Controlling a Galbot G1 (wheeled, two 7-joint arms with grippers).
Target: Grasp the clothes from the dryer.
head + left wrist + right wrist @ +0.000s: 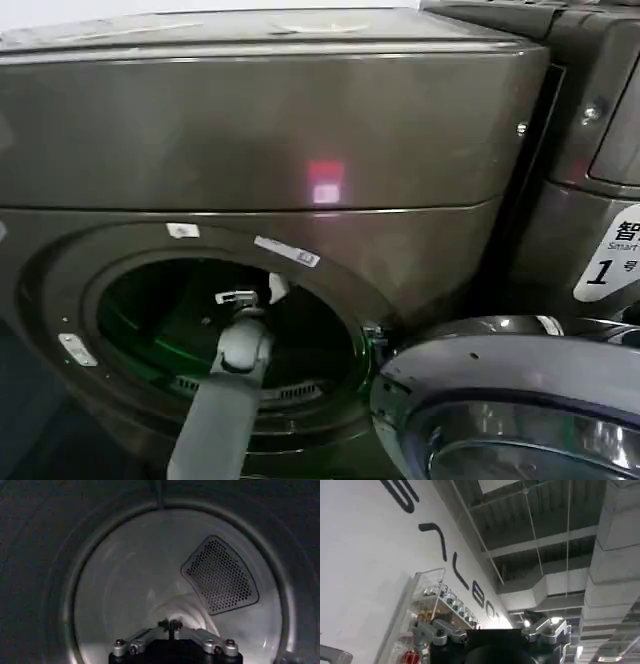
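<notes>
With my left hand (172,626) deep inside the dryer (260,130), fingers pinched on the pale clothes (182,610) against its drum back, the grasp looks made (withdrawal remains); my right hand (495,632) idles splayed.

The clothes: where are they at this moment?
In the left wrist view the clothes lie low inside the dryer drum, just beyond the left end effector and below the perforated vent panel.

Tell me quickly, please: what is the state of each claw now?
Left claw: inside the dryer drum, shut, tips at the clothes; a hold cannot be told.
Right claw: open, holding nothing.
</notes>
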